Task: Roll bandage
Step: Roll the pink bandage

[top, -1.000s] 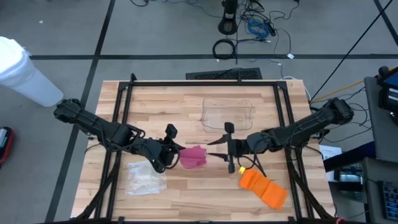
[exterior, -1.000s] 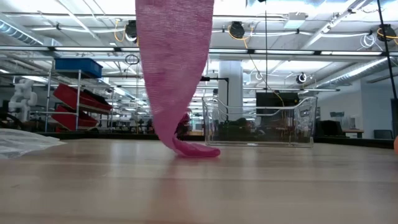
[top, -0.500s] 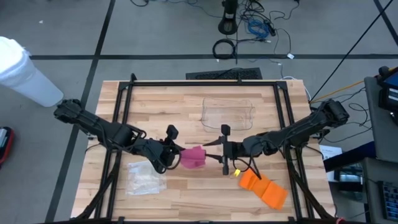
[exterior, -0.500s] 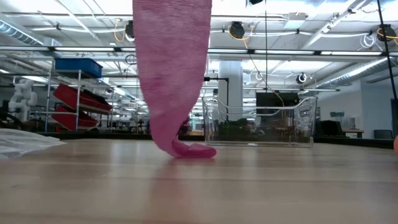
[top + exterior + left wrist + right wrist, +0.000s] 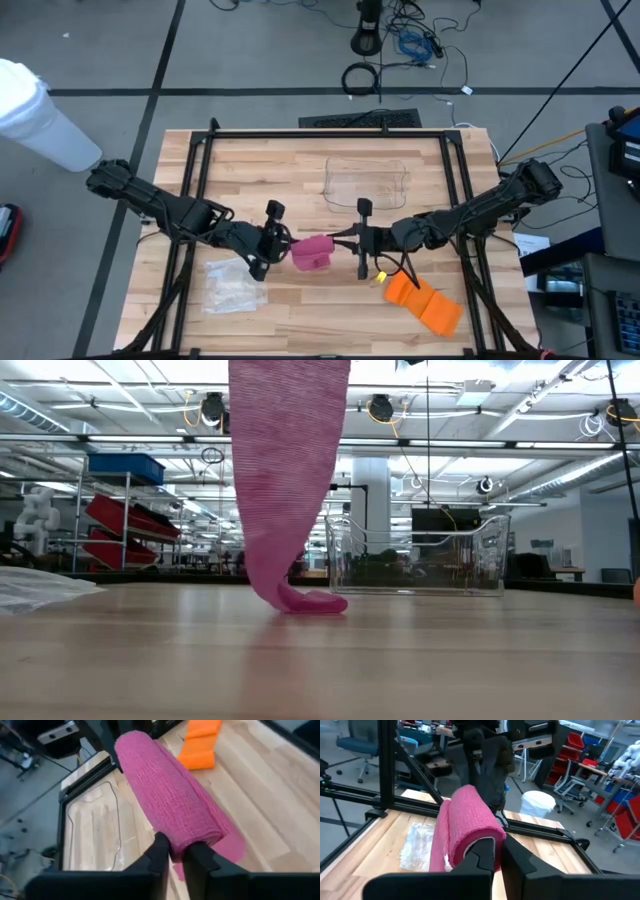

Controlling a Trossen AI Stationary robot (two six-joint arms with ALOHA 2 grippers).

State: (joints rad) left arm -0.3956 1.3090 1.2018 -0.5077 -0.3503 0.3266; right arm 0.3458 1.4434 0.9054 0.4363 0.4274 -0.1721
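A pink bandage (image 5: 310, 250), partly rolled, is held up between my two grippers near the table's middle. Its loose strip (image 5: 285, 480) hangs down, and the strip's lower end (image 5: 305, 601) rests on the table. My left gripper (image 5: 283, 246) stands at the roll's left end and my right gripper (image 5: 333, 240) at its right end; both are shut on it. The left wrist view shows the roll (image 5: 167, 795) running away from the fingers. The right wrist view looks along the roll (image 5: 470, 820) from the other end. My left gripper pinches the roll's left end (image 5: 177, 845) between its two fingers, slanting down from the table's left and pointing along the roll. The roll is lifted clear. My right gripper pinches the roll's right end (image 5: 482, 840) between its two fingers, level from the table's right, along the roll. Below the roll the strip hangs down to the table.
A clear plastic container (image 5: 367, 182) stands behind the bandage toward the far edge. A crumpled clear wrapper (image 5: 232, 283) lies at the near left. An orange bandage (image 5: 423, 302) lies at the near right, close under my right arm.
My right gripper has gone toward the table's left edge, up to the roll's right end, and has shut on it. My left gripper has turned about its own axis at the roll's left end. The strip's lower end has stayed on the table.
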